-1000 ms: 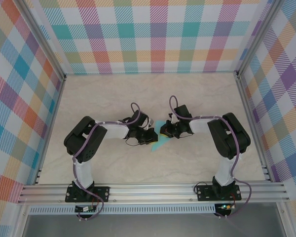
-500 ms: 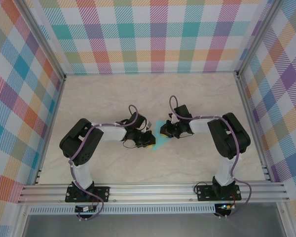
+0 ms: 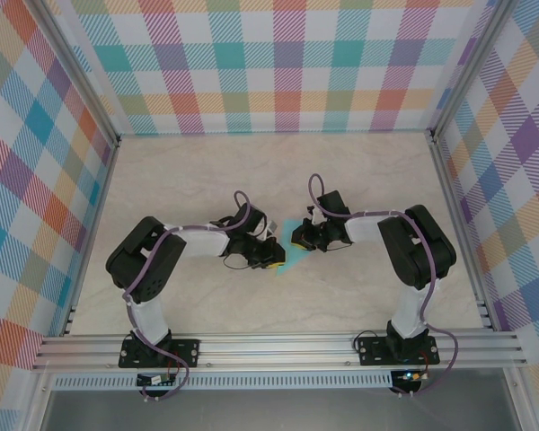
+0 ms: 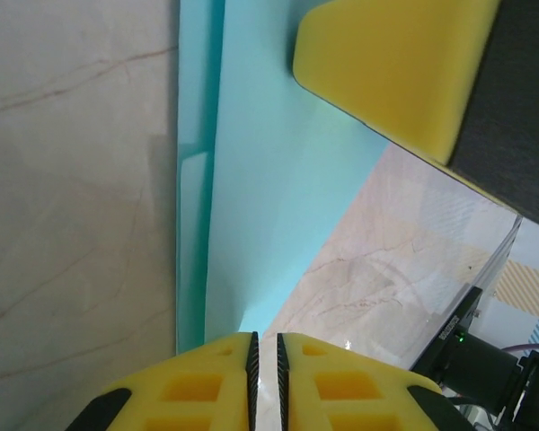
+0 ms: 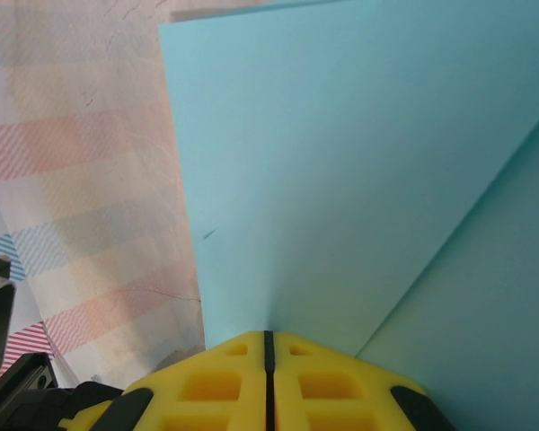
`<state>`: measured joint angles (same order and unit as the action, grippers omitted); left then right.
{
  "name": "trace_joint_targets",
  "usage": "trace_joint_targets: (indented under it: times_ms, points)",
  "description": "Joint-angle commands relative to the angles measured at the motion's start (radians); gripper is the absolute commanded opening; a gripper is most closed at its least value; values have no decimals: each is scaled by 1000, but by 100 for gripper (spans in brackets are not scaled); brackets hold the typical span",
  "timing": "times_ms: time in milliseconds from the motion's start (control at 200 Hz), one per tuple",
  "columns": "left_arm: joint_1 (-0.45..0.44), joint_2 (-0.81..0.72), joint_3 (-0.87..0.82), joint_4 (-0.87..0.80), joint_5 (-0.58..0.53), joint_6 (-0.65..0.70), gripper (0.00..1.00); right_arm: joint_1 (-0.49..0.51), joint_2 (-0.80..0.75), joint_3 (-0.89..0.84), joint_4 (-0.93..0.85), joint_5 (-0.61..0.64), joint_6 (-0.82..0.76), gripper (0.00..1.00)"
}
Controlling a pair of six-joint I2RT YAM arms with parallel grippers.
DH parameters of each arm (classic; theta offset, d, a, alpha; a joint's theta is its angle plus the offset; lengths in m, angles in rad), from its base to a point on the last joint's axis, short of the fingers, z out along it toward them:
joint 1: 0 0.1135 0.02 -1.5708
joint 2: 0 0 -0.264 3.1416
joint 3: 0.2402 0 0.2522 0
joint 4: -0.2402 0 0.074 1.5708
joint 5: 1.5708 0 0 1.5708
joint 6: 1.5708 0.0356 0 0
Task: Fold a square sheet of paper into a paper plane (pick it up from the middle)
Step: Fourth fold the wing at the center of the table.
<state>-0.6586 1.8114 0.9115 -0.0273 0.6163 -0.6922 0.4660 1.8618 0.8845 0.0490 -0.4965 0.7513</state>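
Left wrist: paper point(image 4: 278, 180) double-layered; right wrist: diagonal crease.

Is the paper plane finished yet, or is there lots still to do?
Not yet. Done: the thin light turquoise sheet of paper already has a long fold, with layers along one edge. In hand: the right tool is pinched shut on it, and the left tool sits at its edge, nearly closed. Left: it doesn't look like a slim winged dart, so more folding remains.
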Motion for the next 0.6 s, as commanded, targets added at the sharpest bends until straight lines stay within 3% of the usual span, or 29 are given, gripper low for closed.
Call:
trace_joint_targets:
  times_ms: [0,185,385,595]
  points:
    - [-4,-46,-8,-2,-1,-5,16,5,53,-42,-83,84,-6,8]
    - [-25,20,9,14,43,-1,18,6,56,-39,-87,82,-8,8]
    - [-47,74,19,-58,5,28,17,5,60,-39,-87,82,-8,8]
    - [-50,27,-65,-119,-10,60,17,5,59,-39,-94,82,-10,8]
